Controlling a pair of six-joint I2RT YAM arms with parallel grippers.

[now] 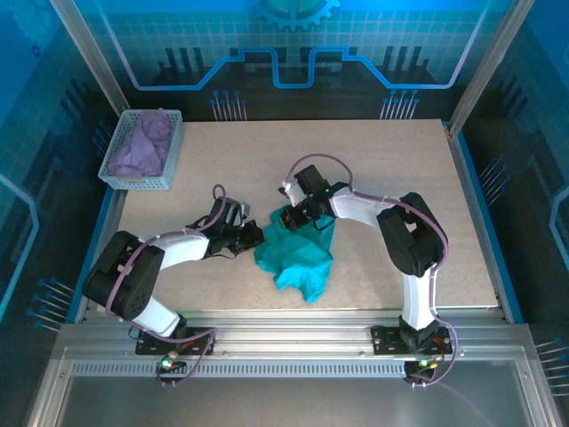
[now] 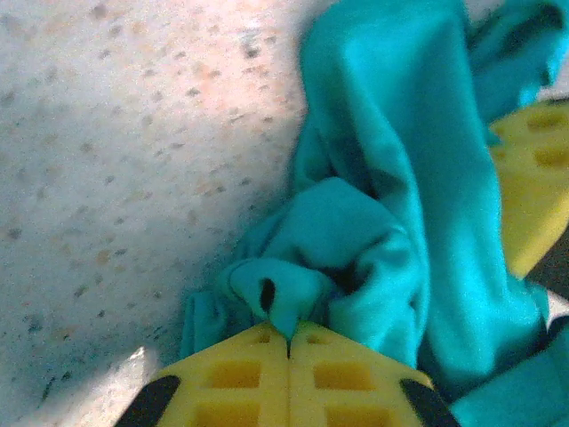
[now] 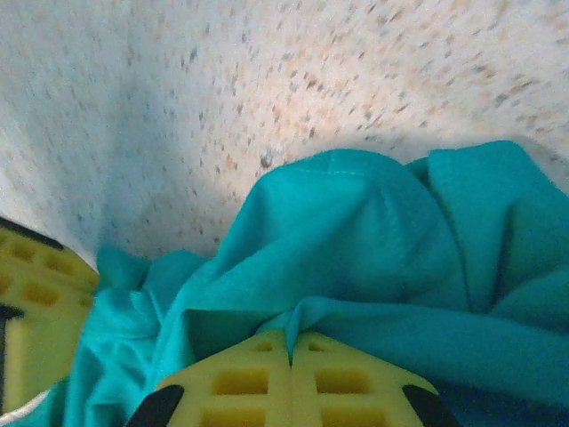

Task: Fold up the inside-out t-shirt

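1. One speckled beige worktop [image 1: 400,178] sits inside an aluminium-framed enclosure with blue-lit panel walls [image 1: 293,36]
2. A light blue mesh plastic basket [image 1: 133,181] at the far left corner holds a crumpled lavender cloth [image 1: 142,147]
3. The teal-green fabric t-shirt [image 1: 298,253] lies bunched in a rumpled heap near the worktop's middle, between both arms
4. The left pincer [image 2: 289,342] is clamped tight on a pinched fold at the heap's left edge
5. The right pincer [image 3: 291,347] likewise grips a fold at the far edge
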